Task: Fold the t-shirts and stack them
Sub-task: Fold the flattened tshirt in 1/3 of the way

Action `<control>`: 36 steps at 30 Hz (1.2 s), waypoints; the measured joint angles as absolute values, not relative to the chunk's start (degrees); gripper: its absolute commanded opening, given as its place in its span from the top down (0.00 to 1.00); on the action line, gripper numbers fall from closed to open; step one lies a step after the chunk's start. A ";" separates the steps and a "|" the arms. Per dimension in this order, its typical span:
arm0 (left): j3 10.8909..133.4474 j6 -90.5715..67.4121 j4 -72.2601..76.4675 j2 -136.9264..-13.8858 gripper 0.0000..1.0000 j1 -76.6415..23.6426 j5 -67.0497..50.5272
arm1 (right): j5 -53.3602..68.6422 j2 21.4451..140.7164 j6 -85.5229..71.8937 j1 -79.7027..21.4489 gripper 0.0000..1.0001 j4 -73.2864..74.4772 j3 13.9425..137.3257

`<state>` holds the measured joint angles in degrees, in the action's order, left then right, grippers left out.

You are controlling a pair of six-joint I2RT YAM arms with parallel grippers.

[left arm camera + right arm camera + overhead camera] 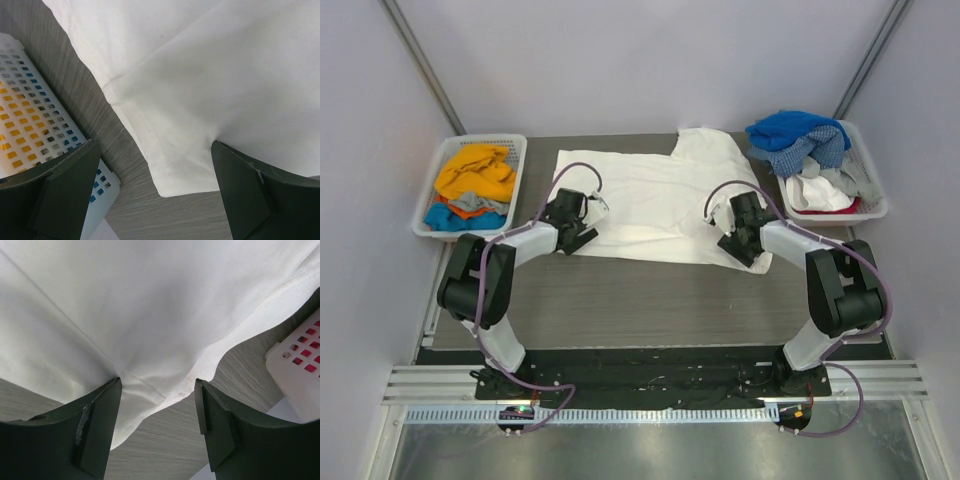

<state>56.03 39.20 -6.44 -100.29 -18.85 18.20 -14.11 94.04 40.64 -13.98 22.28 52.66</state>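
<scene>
Dark pincer fingers fill the bottom of both wrist views, and both pairs stand apart with nothing clamped. My left pincer (155,150) is spread wide over the near left corner of the white t-shirt (210,75). One of its fingers presses a small pucker into the cloth; the other hangs over the bare grey surface (122,170) beside the left basket (30,115). My right pincer (157,385) is partly spread, straddling the shirt's near right hem.

Seen from above, the white t-shirt lies spread flat in the middle of the surface. Other coloured shirts (475,175) are heaped in the left basket and in the right basket (875,205).

I judge the step in hand is dragging the shirt towards me with open fingers pressed on it. To do it well, I should lower both pincers until one finger of each slips under the hem. Then I should draw both back at a matching pace, and keep the cloth taut between them so the shirt stays straight.
</scene>
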 measured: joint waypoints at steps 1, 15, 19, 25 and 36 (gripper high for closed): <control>55.22 39.20 -6.28 -99.66 0.00 -18.85 18.22 | -13.82 93.47 40.75 -13.98 0.30 22.81 52.18; 45.74 37.43 -6.07 -91.22 0.00 -19.59 18.55 | -9.34 87.66 42.15 -13.98 0.30 27.51 47.42; 43.40 36.25 -6.00 -89.03 0.01 -20.51 19.11 | -7.77 86.06 42.70 -13.98 0.30 28.62 46.06; 40.16 34.68 -6.04 -85.89 0.00 -22.57 20.40 | -5.80 83.26 43.83 -14.24 0.30 30.09 43.75; 34.17 32.99 -10.37 -77.80 0.00 -25.45 21.50 | -4.43 79.42 45.23 -16.19 0.30 31.70 40.58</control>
<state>34.17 32.99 -10.37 -77.80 -25.45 21.50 -4.43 79.42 45.23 -16.19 31.70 40.58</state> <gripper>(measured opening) 0.994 0.697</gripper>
